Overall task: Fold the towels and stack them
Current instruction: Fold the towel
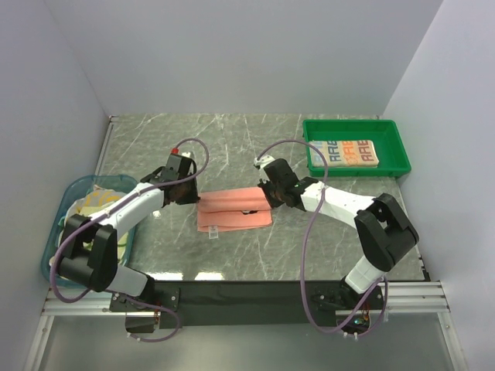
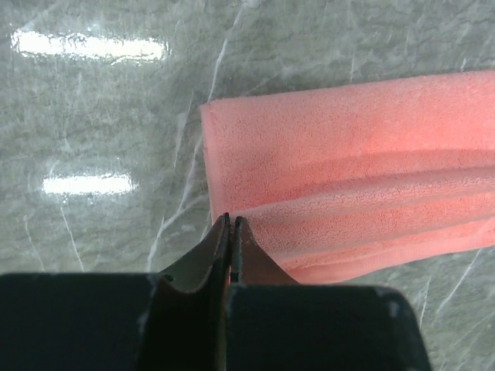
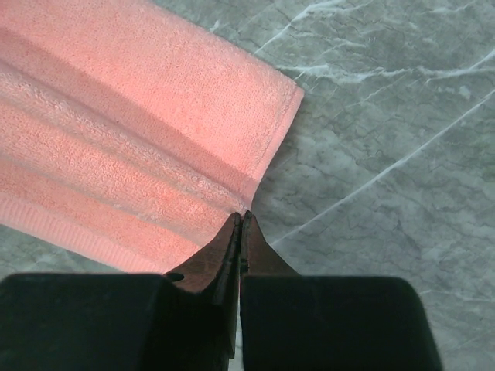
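Note:
A salmon-pink towel [image 1: 232, 218] lies in the middle of the marble table, with its far part doubled over into a raised band. My left gripper [image 1: 194, 198] is shut at the towel's left end. In the left wrist view its tips [image 2: 232, 219] pinch the ridge of the pink towel [image 2: 348, 147]. At the right end my right gripper [image 1: 267, 193] is shut too, and in the right wrist view its tips [image 3: 243, 214] nip the edge of the towel [image 3: 116, 131]. A folded cream towel with coloured letters [image 1: 352, 153] rests in the green tray [image 1: 398, 147].
The blue basket [image 1: 63, 202] stands at the left table edge beside my left arm and holds pale yellow and green cloths [image 1: 99, 202]. The green tray sits at the back right. Grey walls close off the left, back and right sides.

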